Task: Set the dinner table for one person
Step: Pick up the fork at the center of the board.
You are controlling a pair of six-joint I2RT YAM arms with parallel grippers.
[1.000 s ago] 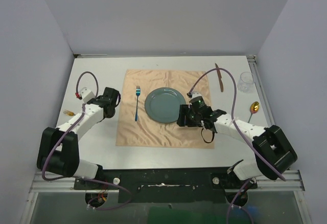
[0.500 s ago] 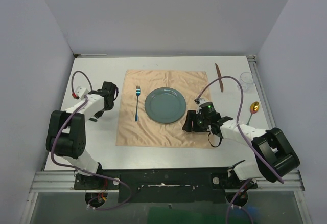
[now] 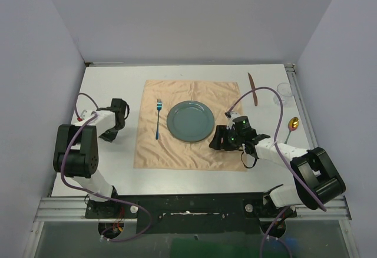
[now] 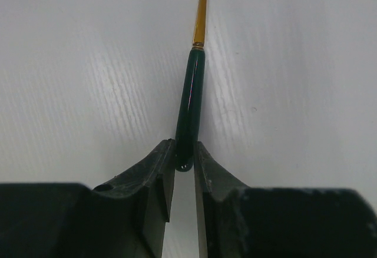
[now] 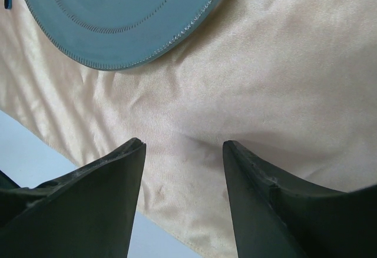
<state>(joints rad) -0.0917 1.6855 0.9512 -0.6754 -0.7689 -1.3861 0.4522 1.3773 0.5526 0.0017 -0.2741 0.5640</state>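
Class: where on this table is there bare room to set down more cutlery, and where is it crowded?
Bare: the table strip beyond the cloth and the strip on its near side. Crowded: right side, with knife, glass, spoon and right end effector.

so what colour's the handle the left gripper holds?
Dark green glossy handle, gold stem; left wrist view.

Left hand (image 4: 185, 152) farther left, arm (image 3: 75, 152) folded

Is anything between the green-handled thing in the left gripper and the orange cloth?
Nothing visible. The left gripper pinches the green handle, and only bare table lies between it and the cloth. On the cloth, a blue fork lies left of the plate.
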